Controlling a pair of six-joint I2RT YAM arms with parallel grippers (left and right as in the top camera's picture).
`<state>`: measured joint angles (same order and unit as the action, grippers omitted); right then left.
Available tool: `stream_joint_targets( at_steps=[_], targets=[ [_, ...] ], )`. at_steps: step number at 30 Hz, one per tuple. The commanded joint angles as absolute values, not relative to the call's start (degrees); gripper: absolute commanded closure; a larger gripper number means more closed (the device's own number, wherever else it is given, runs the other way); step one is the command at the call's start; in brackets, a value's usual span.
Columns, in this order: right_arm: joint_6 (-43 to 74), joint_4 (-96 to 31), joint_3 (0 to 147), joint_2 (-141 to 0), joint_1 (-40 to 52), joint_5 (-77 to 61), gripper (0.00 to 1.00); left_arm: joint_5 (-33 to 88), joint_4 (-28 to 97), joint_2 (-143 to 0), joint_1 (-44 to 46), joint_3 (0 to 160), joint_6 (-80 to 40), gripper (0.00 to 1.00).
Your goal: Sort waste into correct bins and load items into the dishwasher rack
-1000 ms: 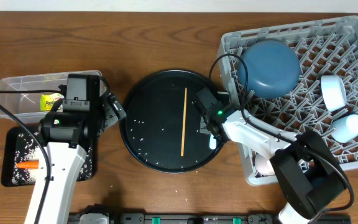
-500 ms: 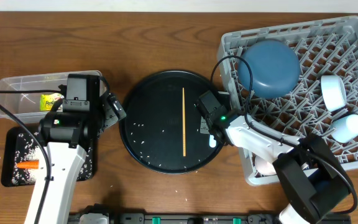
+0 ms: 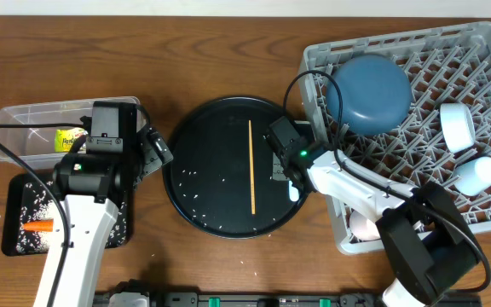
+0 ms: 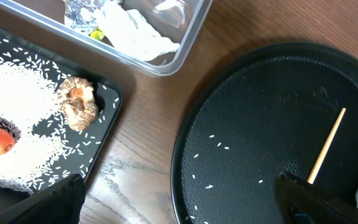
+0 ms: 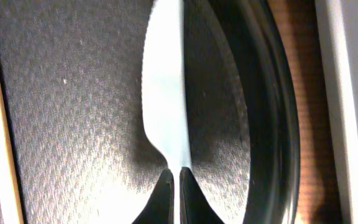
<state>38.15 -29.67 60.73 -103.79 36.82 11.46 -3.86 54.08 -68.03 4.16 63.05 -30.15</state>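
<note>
I saw my right claw pinched on the pale-blue flat utensil, on the round black tray, chopstick nearby, my left claw wide open, holding nothing

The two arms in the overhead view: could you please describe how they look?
Both the left arm and right arm have white links with black joint housings and looping black cables. A green light glows near the right wrist. The right gripper has slim black fingers.

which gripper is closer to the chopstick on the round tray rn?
Right. The right gripper is just right of the chopstick, shut on the pale-blue utensil; the left gripper hangs open at the left rim of the round tray.
</note>
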Motion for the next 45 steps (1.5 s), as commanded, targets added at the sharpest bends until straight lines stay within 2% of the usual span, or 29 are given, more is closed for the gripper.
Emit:
stream_joint_targets(
  at_steps=[1, 9, 12, 15, 18, 27, 33, 41, 45],
  targets=[
    [37.2, -30.9, 62.2, -104.4, 36.6, 10.6, 0.99, -4.8, 54.4, -67.8, 3.9, 64.0, -30.0, 0.02],
    [37.1, -35.5, 62.2, -104.4, 36.6, 9.4, 0.99, -4.8, 54.4, -67.8, 3.9, 64.0, -30.0, 0.02],
    [37.1, -38.3, 62.2, -104.4, 36.8, 7.5, 0.91, -4.8, 54.4, -67.8, 3.9, 64.0, -30.0, 0.02],
    [37.0, -40.0, 62.1, -104.4, 37.3, 5.7, 0.76, -4.8, 54.4, -67.8, 3.9, 64.0, -30.0, 0.02],
    [37.0, -40.2, 62.1, -104.4, 38.0, 4.4, 0.7, -4.8, 54.4, -67.8, 3.9, 64.0, -30.0, 0.02],
    [37.2, -41.9, 62.1, -104.4, 38.8, 1.8, 0.72, -4.8, 54.4, -67.8, 3.9, 64.0, -30.0, 0.02],
    [37.3, -45.3, 62.1, -104.4, 38.9, 1.9, 0.67, -4.8, 54.4, -67.8, 3.9, 64.0, -30.0, 0.02],
    [38.0, -45.0, 62.0, -104.6, 39.1, 2.6, 0.82, -4.8, 54.4, -67.8, 3.9, 64.0, -30.0, 0.02],
    [38.8, -43.9, 60.9, -105.3, 39.1, 3.0, 0.78, -4.8, 54.4, -67.8, 3.9, 64.0, -30.0, 0.02]
  ],
)
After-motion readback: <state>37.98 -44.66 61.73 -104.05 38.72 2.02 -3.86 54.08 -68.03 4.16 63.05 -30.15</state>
